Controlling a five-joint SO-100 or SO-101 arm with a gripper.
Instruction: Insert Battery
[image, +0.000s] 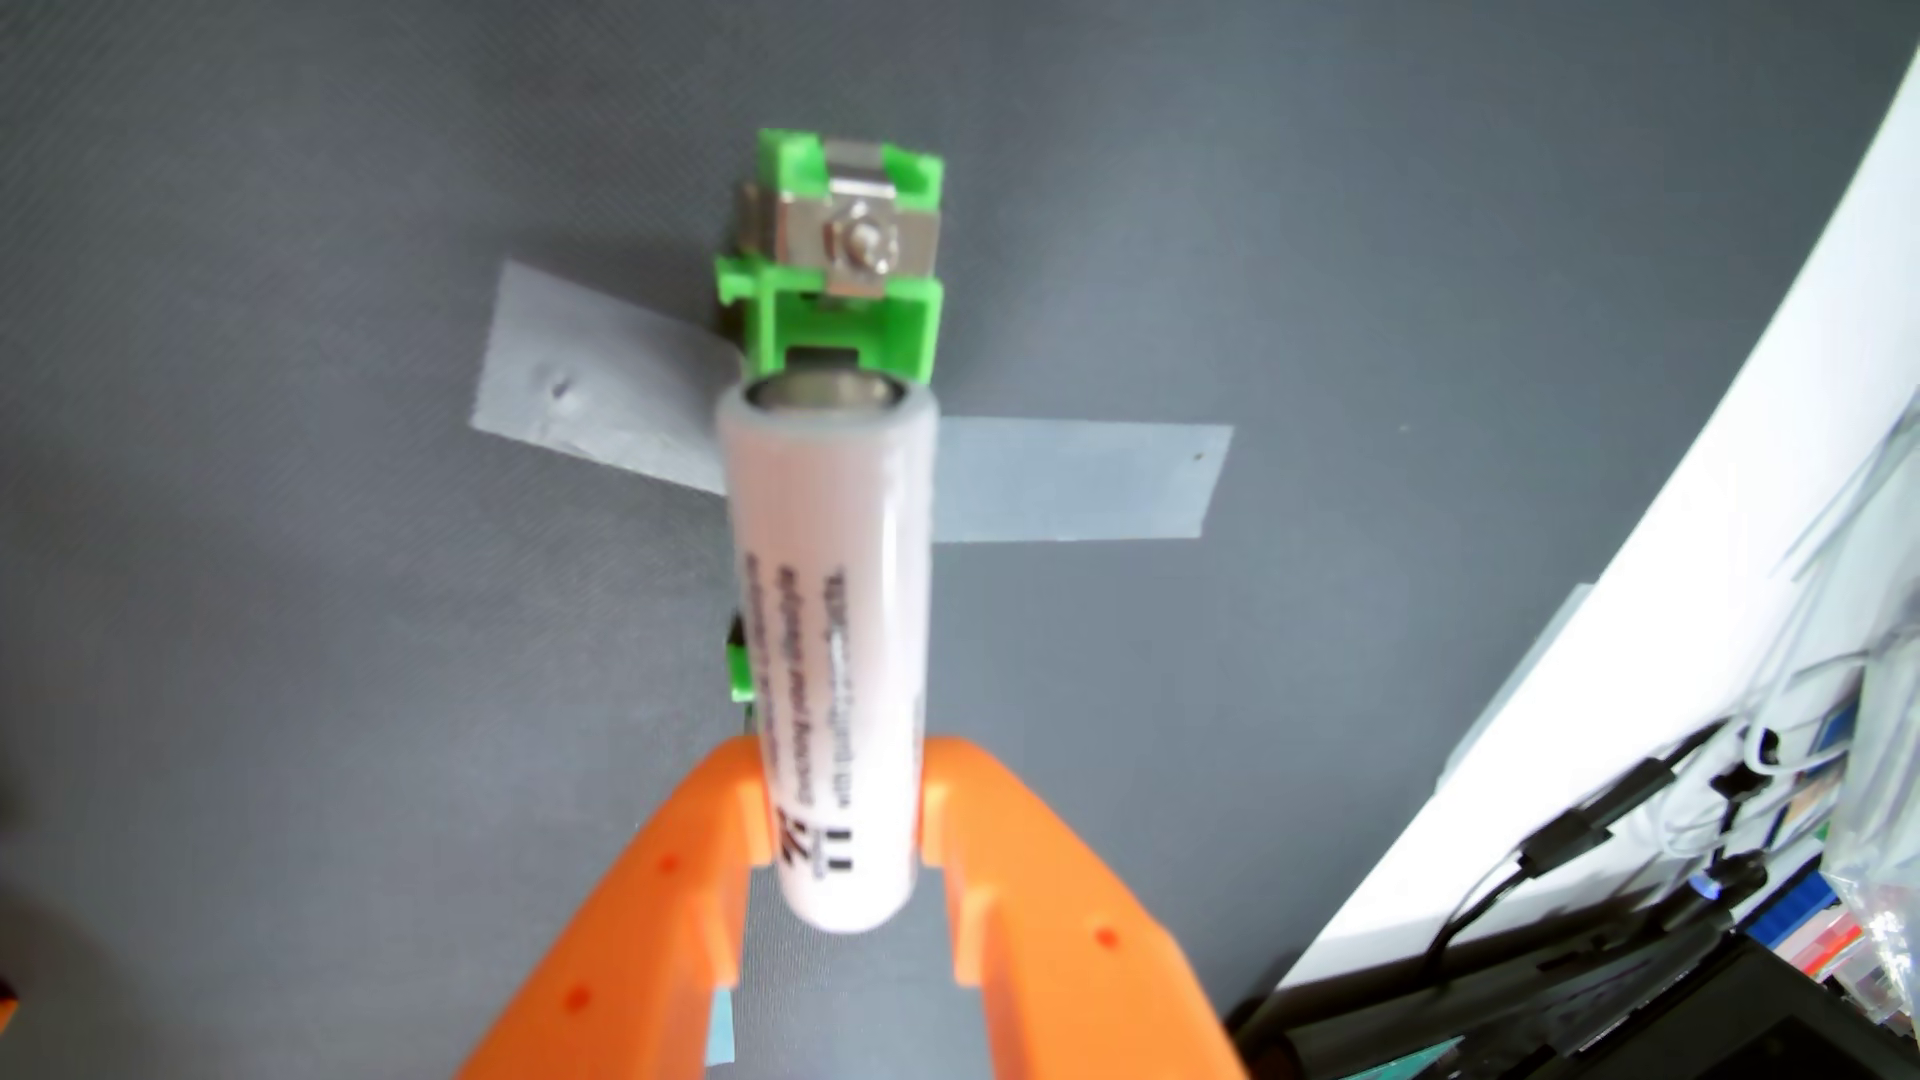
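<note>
In the wrist view, my orange gripper (847, 800) comes in from the bottom edge and is shut on a white cylindrical battery (831, 623) with black print. The battery points away from me, and its far metal end lies over a green battery holder (847, 322). The holder is fixed to the grey mat with strips of grey tape (1081, 483). A metal contact plate with a screw (857, 254) sits at the holder's far end. A small green part of the holder's near end (740, 670) shows at the battery's left side. The rest of the holder is hidden under the battery.
A grey mat (312, 519) covers the work surface. A white surface (1662, 519) borders the mat on the right. Black cables (1558, 862), a dark device (1558, 1028) and a clear plastic bag (1881, 831) lie at the bottom right.
</note>
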